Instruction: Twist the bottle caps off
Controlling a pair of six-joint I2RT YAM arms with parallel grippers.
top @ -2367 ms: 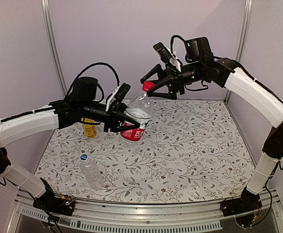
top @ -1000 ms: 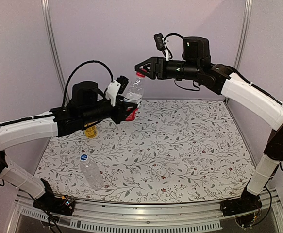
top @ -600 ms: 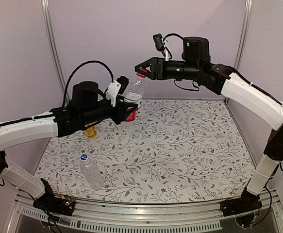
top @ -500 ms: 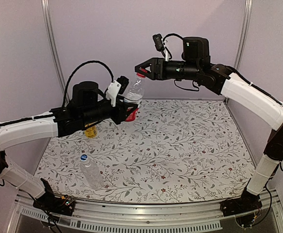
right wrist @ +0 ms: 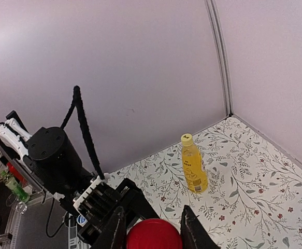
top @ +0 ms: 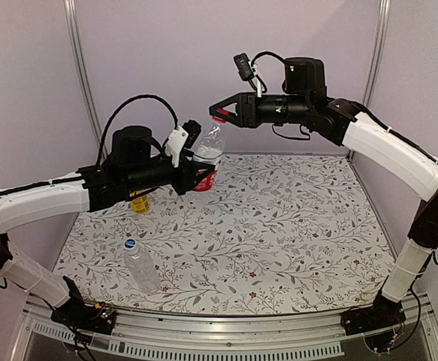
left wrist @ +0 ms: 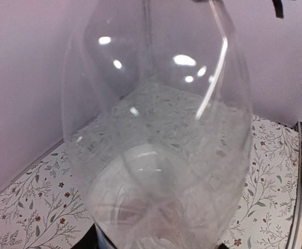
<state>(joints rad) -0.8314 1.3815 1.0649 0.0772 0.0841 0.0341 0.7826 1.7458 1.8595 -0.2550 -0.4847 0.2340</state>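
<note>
My left gripper [top: 197, 173] is shut on the clear bottle with a red label [top: 209, 144] and holds it upright above the table's back left. In the left wrist view that bottle [left wrist: 156, 129] fills the frame and hides the fingers. My right gripper [top: 219, 115] reaches in from the right, shut on the bottle's red cap [top: 218, 118]. The right wrist view shows the red cap [right wrist: 153, 235] between the two fingers [right wrist: 115, 231]. The yellow-liquid bottle [right wrist: 193, 167] with its yellow cap [right wrist: 186, 138] stands behind. A clear unlabelled bottle [top: 141, 265] with a blue cap [top: 129, 244] stands front left.
The floral table mat [top: 294, 226] is bounded by lilac walls at the back and both sides. The yellow bottle [top: 139, 202] stands half hidden behind my left arm [top: 53, 197]. A metal rail [top: 226, 331] runs along the near edge.
The left arm moved the labelled bottle farther back above the table and kept it upright. The right gripper came to the red cap, and its jaws closed onto it over the last second.
</note>
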